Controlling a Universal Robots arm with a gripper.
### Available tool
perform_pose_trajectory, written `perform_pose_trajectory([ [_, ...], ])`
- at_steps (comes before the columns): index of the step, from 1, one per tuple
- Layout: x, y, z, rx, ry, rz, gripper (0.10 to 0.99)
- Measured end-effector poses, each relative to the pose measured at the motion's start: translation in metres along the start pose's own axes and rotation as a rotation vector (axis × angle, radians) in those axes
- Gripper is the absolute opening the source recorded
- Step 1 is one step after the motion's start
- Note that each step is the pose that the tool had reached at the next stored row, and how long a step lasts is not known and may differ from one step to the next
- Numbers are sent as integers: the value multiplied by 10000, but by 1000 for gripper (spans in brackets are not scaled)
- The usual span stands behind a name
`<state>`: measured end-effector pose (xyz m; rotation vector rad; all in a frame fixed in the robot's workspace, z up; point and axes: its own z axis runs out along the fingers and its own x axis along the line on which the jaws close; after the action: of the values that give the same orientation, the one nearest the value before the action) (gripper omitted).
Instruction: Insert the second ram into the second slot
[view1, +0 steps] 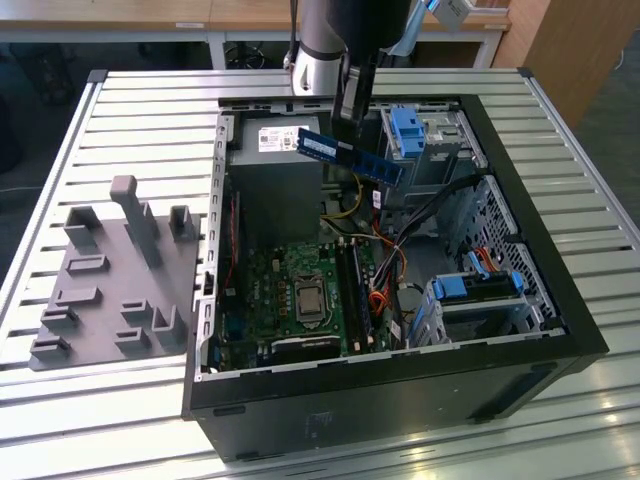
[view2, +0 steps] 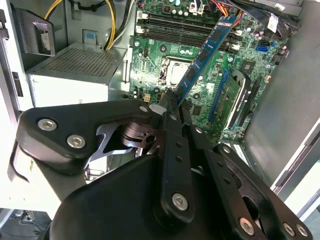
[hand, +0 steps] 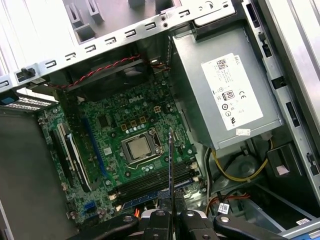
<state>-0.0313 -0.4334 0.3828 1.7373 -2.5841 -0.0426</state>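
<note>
- gripper (view2: 172, 101) was nearest the lens in the second wrist view, fingers (view2: 176, 131) clenched on the second ram (view2: 206, 54), pinching its flat faces
- fixture tray (view1: 100, 285): grey, on the slatted table (view1: 150, 110), at 9 o'clock of the case (view1: 400, 400)
- power supply (view1: 270, 185): inside the case, at 12 o'clock of the motherboard (view1: 290, 290)
- second ram in the exterior view (view1: 378, 166): held in the air above the open case under the gripper (view1: 345, 128), at about 12 o'clock of the motherboard, well apart from the memory slots (view1: 355, 290)
- long axis ran from 10 o'clock to 4 o'clock in the exterior view, 4 o'clock end lower; labelled face toward the camera
- first wrist view: ram (hand: 170, 165) seen edge-on, a thin line out of the gripper (hand: 171, 214), over the board near the slots (hand: 155, 181)
- couldn't tell which slot was filled
- drive cages (view1: 410, 130) with blue parts at 3 o'clock side
- handling, judged: light, stiff thin board, fragile chips and contact edge, smooth faces may slip; best held by the flat faces near the top edge, away from the contacts
</note>
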Motion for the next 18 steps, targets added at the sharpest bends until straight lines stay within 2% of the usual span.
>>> perform_pose_trajectory([
  [18, 0, 0, 1, -4, -23, 620, 137],
])
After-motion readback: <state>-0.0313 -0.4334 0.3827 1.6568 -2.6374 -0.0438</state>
